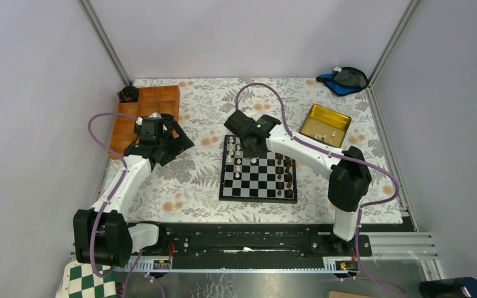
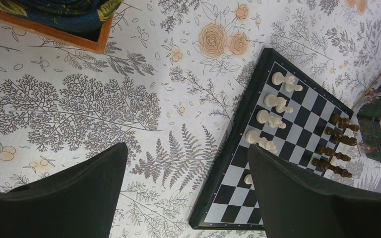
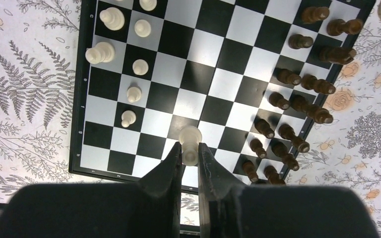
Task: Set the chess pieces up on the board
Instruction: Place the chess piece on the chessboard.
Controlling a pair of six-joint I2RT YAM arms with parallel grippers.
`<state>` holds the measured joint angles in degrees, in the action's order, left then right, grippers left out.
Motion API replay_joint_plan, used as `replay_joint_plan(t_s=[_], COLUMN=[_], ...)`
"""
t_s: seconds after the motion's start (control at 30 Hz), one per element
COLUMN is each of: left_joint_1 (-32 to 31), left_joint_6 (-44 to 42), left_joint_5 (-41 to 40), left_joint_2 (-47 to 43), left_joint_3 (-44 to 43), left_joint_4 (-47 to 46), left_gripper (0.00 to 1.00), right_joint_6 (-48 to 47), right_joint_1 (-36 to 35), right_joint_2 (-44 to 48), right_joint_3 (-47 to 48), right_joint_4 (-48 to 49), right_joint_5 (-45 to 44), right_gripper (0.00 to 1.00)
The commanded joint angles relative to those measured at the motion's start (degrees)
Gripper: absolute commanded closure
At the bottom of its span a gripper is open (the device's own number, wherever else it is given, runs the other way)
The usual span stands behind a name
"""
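Chess pieces in white stand in two short rows down the left side of the board. They are well apart from the left hand, which hangs wide open over the flowered worktop beside a wooden tray. That hand threatens nothing where it is. Trouble would come only if it swung right and swept the white rows.

Its own finger cuts off a corner of the board in the left wrist view and half hides one white piece there.

The right hand is closed on a single held piece above the board, a few squares right of the white rows. The pinch looks slight on so small a thing. It could twist or slip out, or topple on release if it is not set down upright, and then roll into its neighbours.

Dark pieces crowd near the right finger, so opening or drifting sideways might knock them over.

Whether the held piece's base touches the board I cannot tell, nor which kind of piece it is. The squares under the right hand are hidden, and from above that hand covers part of the board.

Far right, a tin holds pale specks, likely more pieces, too small to count.
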<state>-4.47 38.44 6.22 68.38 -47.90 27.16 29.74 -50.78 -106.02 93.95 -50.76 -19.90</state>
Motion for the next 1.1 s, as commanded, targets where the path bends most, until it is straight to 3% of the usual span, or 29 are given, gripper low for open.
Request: replay_joint_plan(t_s=[0.0, 0.6, 1.07], left_joint_1=[-0.23, -0.28, -0.28], left_joint_6=[-1.43, -1.00, -0.74], left_joint_5=[0.37, 0.11, -0.42], left_joint_2=[0.32, 1.92, 1.84], left_joint_3=[-1.87, -1.85, -1.41], left_joint_4=[-0.01, -0.36, -0.44], left_gripper=[0.01, 0.01, 0.01], right_joint_6=[0.94, 0.10, -1.63], right_joint_1=[-1.36, -1.85, -2.48], right_joint_2=[-1.25, -2.71, -8.49], right_joint_3=[2.82, 0.42, 7.13], right_joint_4=[-0.83, 1.30, 2.58], right_joint_5=[1.69, 3.97, 7.14], right_gripper=[1.00, 1.00, 1.00])
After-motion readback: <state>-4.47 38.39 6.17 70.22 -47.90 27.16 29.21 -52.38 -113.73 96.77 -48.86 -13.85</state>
